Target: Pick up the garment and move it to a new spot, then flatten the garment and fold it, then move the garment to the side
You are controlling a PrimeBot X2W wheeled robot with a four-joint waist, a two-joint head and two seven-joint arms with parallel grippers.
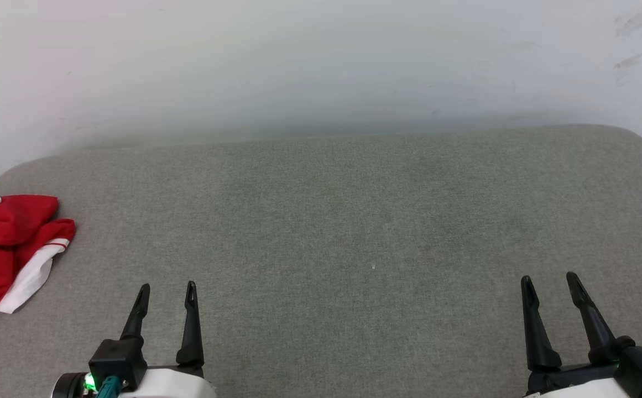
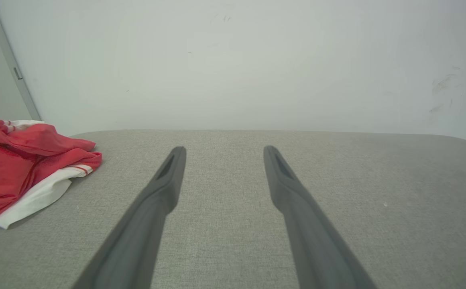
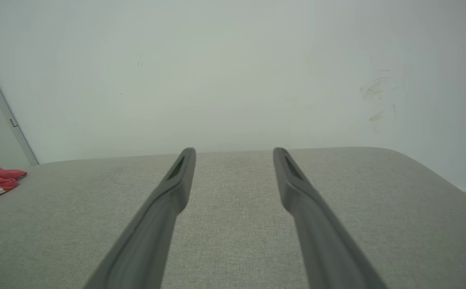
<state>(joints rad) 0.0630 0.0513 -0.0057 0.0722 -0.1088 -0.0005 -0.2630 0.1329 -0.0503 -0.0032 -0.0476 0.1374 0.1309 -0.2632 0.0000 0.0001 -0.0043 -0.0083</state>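
- The left hand [image 1: 167,286] sits low at the near edge of the head view, pointing away from the robot. Its two dark fingers [image 2: 168,176] are spread well apart with nothing between them, just bare fabric showing through the gap.
- Same deal with the right hand [image 1: 548,277]: it's wide open, holding nothing, and parked near the front edge on the robot's right side.
- Both hover over or near the grey fabric-covered surface [image 1: 354,221]. They're not touching it but floating well above.
- The garment [image 1: 0,243] is way off on the robot's left, bunched up in a red heap with a white bit poking out toward the front. It lies at the far left end of the surface and is partly cut off by the edge of the head view.
- It's near the left hand but clearly apart from it, and well apart from the right hand.
- Behind everything is a plain pale wall [image 1: 298,66].
- Progress-wise I'd call this square one, since the shirt is crumpled and not flattened or folded.
- That leaves the whole job: grab it, carry it to a new spot (the middle looks like the obvious one), spread it flat, fold it, then shift it to the side.
- My guess is the left hand goes first, since it's the closer one.
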